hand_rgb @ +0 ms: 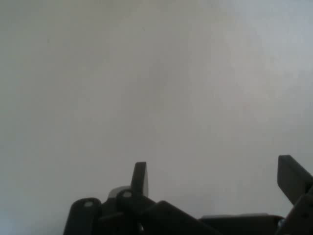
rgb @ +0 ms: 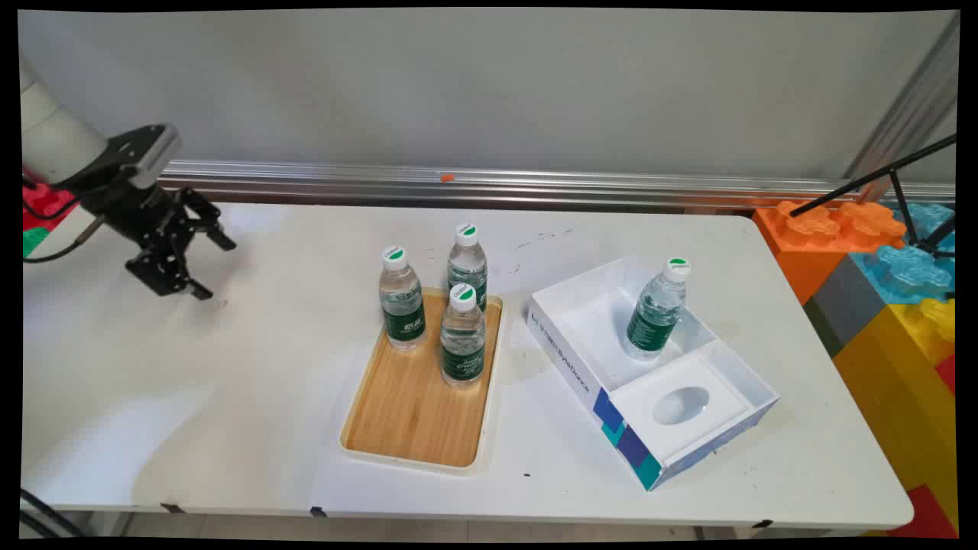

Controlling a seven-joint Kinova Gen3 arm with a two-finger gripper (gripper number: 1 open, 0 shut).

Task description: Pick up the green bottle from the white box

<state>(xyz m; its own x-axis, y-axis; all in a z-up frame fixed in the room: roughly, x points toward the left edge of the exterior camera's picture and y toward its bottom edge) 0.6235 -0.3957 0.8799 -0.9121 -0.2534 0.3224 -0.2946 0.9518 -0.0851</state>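
Hovering my gripper (rgb: 216, 264) spread wide and empty over bare white table (rgb: 153, 382), well left of three water bottles (rgb: 403, 299) at the wooden tray (rgb: 409, 416).

Plain pale grey wall (rgb: 489, 84) behind white rectangular table (rgb: 229, 397). Ribbed silver aluminium rail (rgb: 535, 186) along wall's foot, just behind table's far edge; small orange spot (rgb: 448, 177) on rail. Slanted aluminium post (rgb: 913, 99) at wall's right end. Right of table, stack of oversized plastic building blocks: orange (rgb: 810, 244), light blue (rgb: 909, 271), grey (rgb: 837, 309), yellow (rgb: 901, 382), red (rgb: 928, 519). Thin black tripod legs (rgb: 901, 191) above blocks. Soft even light, faint shadows on tabletop.
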